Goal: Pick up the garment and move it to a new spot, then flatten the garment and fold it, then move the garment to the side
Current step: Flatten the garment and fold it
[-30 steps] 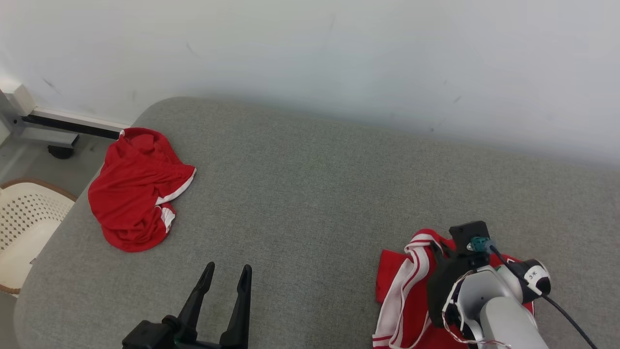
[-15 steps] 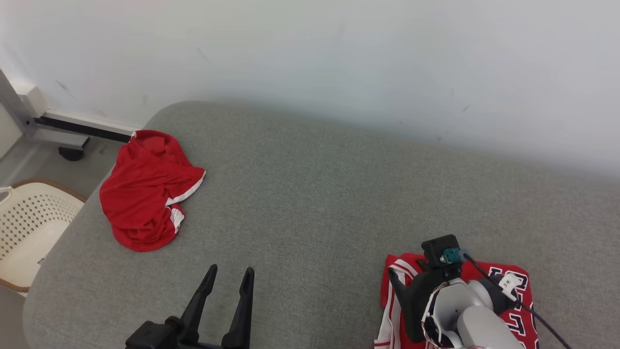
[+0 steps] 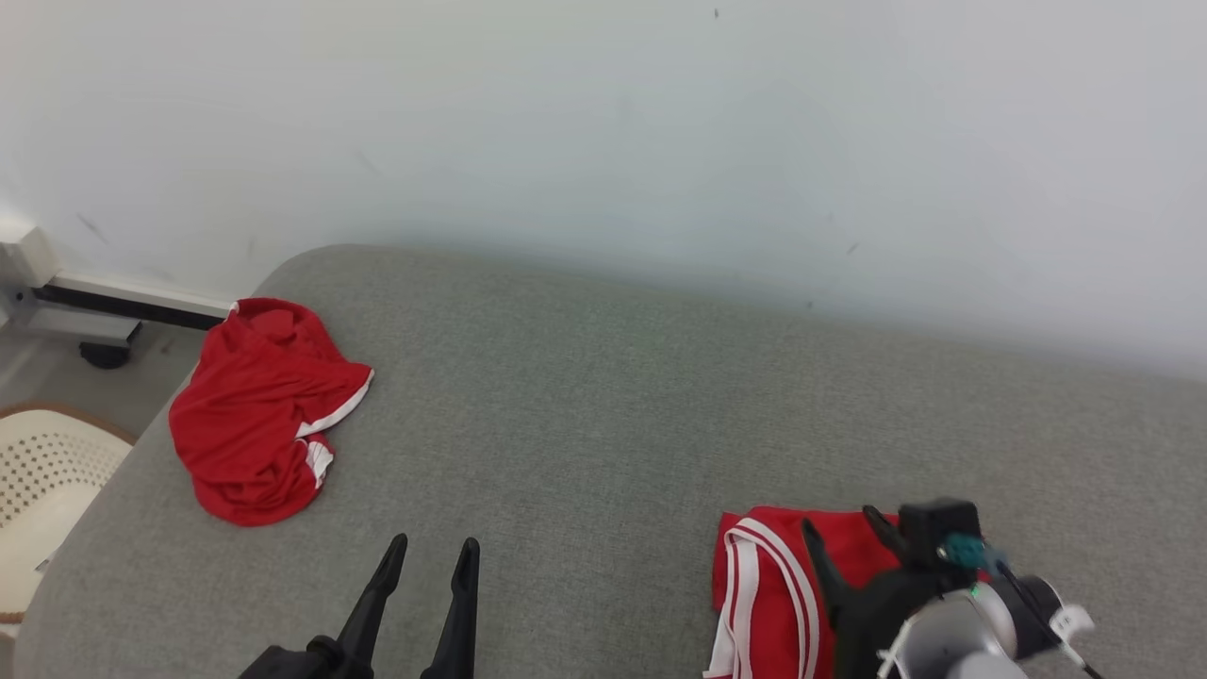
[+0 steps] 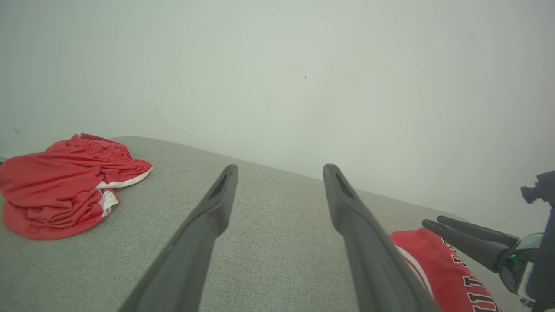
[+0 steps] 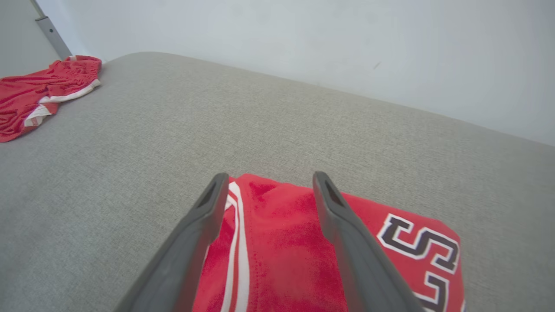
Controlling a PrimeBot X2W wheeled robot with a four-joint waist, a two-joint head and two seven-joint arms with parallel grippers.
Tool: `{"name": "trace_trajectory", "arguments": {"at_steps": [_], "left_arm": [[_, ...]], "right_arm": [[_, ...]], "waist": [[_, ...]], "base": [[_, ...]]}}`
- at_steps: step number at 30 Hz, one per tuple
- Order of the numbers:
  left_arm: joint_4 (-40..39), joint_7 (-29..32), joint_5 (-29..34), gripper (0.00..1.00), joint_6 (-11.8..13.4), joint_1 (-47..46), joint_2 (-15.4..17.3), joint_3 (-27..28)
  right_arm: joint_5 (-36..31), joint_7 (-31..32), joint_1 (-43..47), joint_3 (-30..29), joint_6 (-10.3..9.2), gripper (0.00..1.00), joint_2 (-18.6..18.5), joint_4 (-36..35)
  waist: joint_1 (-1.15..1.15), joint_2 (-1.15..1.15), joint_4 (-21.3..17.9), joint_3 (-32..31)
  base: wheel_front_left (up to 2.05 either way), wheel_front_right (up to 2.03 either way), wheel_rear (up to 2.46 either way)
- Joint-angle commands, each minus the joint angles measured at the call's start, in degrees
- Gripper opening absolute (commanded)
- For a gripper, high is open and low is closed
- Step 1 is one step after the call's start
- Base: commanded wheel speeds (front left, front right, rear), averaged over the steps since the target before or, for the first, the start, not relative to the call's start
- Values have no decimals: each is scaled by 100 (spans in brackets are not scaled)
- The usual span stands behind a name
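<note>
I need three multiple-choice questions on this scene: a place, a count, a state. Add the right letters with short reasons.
1. Where on the grey cushion lies the crumpled red garment?
A) left edge
B) middle
C) right edge

2. How many red garments lie on the cushion?
A) one
B) two
C) three

3. How is the right tool?
A) shut on cloth
B) open over the folded jersey
C) shut, empty

1 A: it lies by the left edge.
2 B: one crumpled, one folded.
3 B: its fingers stand apart above the jersey.
</note>
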Motion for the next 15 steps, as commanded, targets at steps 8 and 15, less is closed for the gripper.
{"name": "trace_trajectory", "arguments": {"at_steps": [8,15], "left_arm": [[-56,-17,25,100,-14,96,-41,96],[-58,-18,112,100,-107,-32,-149,76]], "right_arm": [[58,-1022,983,-563,-10,100,-2,-742],[-74,-1693,578,-349,-10,48,-6,-311]], "waist": [[0,0,-389,-56],[0,0,-446,114]], "base": [[0,0,0],[0,0,0]]}}
